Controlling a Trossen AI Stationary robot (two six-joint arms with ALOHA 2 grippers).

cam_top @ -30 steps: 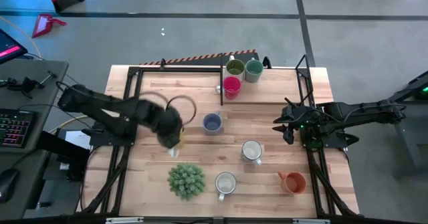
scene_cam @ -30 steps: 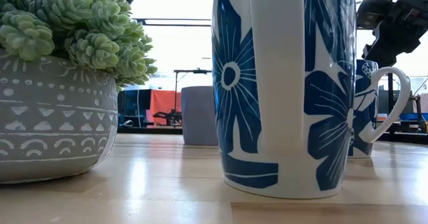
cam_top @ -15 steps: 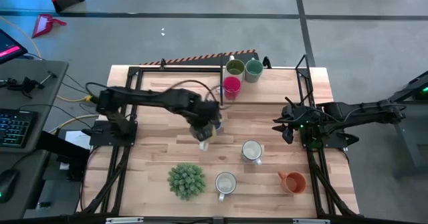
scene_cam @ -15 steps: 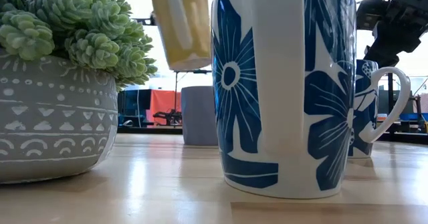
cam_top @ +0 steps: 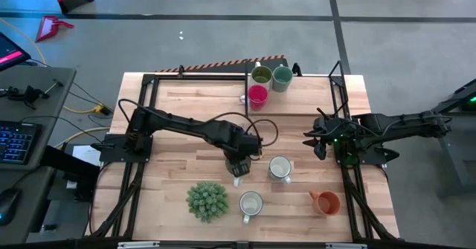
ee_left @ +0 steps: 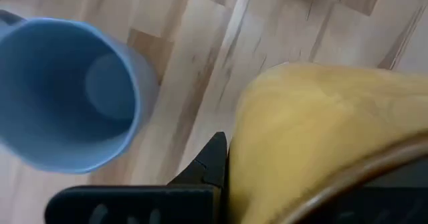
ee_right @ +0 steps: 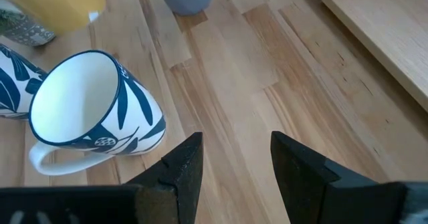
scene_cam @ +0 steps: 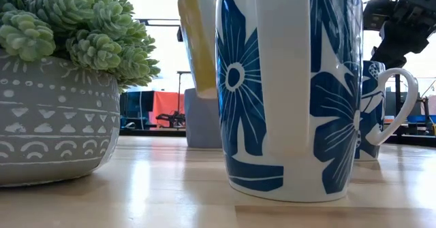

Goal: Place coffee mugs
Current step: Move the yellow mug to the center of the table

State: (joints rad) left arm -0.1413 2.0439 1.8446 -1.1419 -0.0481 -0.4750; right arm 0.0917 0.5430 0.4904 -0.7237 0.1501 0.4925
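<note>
My left gripper [cam_top: 238, 158] hangs over the table's middle, shut on a yellow mug [cam_top: 238, 169] that shows in the low view [scene_cam: 197, 37] above the tabletop. A blue-grey mug [ee_left: 67, 93] stands on the wood just beside it. Olive [cam_top: 261, 75], teal [cam_top: 282, 78] and red [cam_top: 257, 94] mugs stand on the raised board at the far edge. Two white flowered mugs [cam_top: 280, 167] [cam_top: 251, 203] and an orange mug [cam_top: 326, 201] stand nearer. My right gripper [cam_top: 316, 141] waits open at the right, holding nothing. My left gripper holds the yellow mug by its wall near the rim [ee_left: 267, 150], coming from above and pointing steeply down. One finger [ee_left: 214, 160] lies against the outside of the wall; the mug hides the other. The mug hangs below the fingers, slightly tilted, clear of the table.
A spiky green plant in a grey pot [cam_top: 207, 201] stands near the front edge, left of the white mugs. Black frame rails [cam_top: 141, 130] run along both sides of the table. Bare wood lies between the blue-grey mug and the raised board [cam_top: 312, 100].
My left gripper has swung from the table's left side toward its right and a little toward the near edge, sinking somewhat and rolling its wrist. It has stayed shut on the yellow mug, which has travelled with it clear of the table, past the blue-grey mug.
</note>
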